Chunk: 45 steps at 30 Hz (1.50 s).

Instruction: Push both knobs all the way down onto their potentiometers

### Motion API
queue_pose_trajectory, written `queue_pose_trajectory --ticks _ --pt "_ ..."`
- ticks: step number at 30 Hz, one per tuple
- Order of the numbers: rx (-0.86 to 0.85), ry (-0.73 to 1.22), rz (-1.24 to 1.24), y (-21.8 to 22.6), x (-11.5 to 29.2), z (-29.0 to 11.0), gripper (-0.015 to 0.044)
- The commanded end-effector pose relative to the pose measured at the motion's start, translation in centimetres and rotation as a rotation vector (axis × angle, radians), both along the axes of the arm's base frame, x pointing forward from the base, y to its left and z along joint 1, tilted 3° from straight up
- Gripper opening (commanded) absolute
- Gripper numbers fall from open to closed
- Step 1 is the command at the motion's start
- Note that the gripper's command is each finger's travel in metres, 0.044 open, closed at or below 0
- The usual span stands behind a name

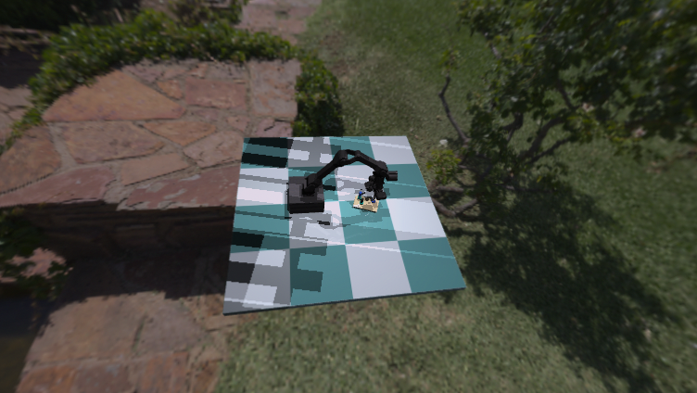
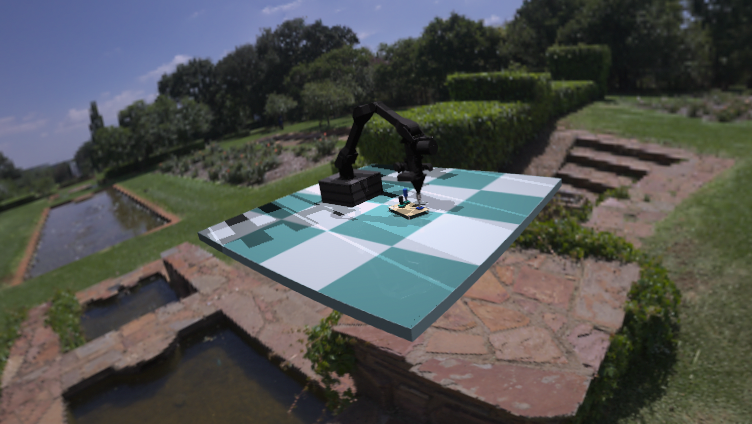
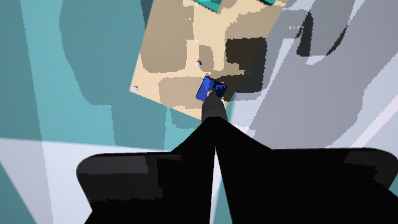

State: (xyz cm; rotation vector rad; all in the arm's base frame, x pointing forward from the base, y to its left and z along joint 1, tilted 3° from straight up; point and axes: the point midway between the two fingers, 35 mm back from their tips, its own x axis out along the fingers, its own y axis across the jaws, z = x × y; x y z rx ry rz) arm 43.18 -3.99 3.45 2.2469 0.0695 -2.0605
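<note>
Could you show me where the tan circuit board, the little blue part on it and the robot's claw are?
Circuit board (image 3: 170,55): wrist view, on its bare tan face.
Blue part (image 3: 204,90): wrist view, on its blue top, at the claw's tip.
Claw (image 3: 216,102): wrist view, at the closed fingertips, shut with nothing between them.

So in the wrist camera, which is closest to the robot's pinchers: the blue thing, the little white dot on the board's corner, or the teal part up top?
1. Blue potentiometer, at the shut gripper's tips.
2. White corner dot, left.
3. Teal part, at the board's top edge.
</note>
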Motion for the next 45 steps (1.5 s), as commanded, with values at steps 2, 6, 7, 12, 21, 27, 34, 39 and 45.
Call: queue_pose_trajectory --ticks 2,6,7,12,21,27,34,39,45 --pt "0.003 0.008 -0.004 0.0 0.2 -1.7 0.0" --pt "0.003 0.008 -0.004 -0.1 0.3 -2.0 0.0" --pt "0.003 0.008 -0.004 -0.1 0.3 -2.1 0.0" --pt "0.003 0.008 -0.004 -0.1 0.3 -2.2 0.0" --pt "0.003 0.008 -0.004 -0.1 0.3 -2.7 0.0" --pt "0.003 0.008 -0.004 -0.1 0.3 -2.8 0.0" --pt "0.003 0.008 -0.004 -0.1 0.3 -3.1 0.0" --pt "0.003 0.008 -0.004 -0.1 0.4 -3.3 0.0" --pt "0.003 0.008 -0.004 -0.1 0.4 -3.3 0.0"
